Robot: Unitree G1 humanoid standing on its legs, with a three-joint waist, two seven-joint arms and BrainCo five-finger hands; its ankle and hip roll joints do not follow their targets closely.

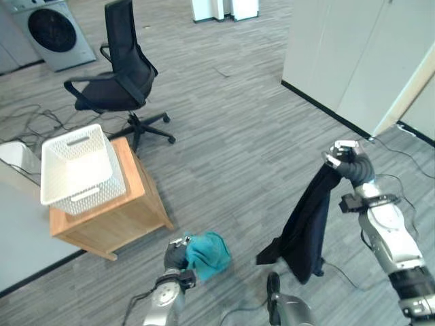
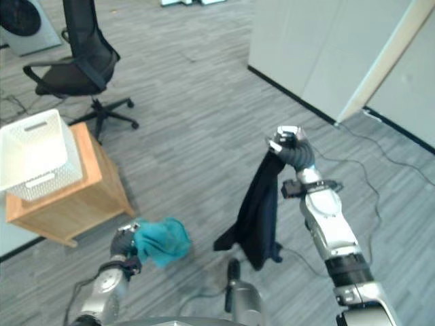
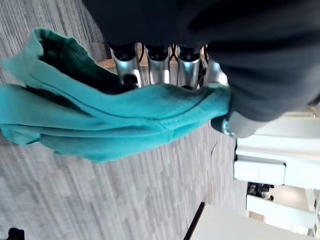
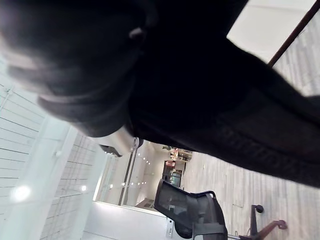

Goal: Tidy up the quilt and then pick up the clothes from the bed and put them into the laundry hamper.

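My left hand (image 1: 175, 256) is low at the front, shut on a bunched teal garment (image 1: 207, 253); in the left wrist view its fingers (image 3: 159, 65) curl over the teal cloth (image 3: 115, 125). My right hand (image 1: 348, 160) is raised at the right, shut on the top of a dark navy garment (image 1: 306, 224) that hangs down from it above the floor. In the right wrist view the dark cloth (image 4: 210, 100) covers the hand. The white laundry hamper (image 1: 78, 170) stands on a low wooden cabinet (image 1: 129, 204) at the left.
A black office chair (image 1: 122, 75) stands behind the cabinet. A washing machine (image 1: 51, 30) is at the far left corner. White walls and a door (image 1: 367, 61) close off the right side. Grey carpet lies between cabinet and arms.
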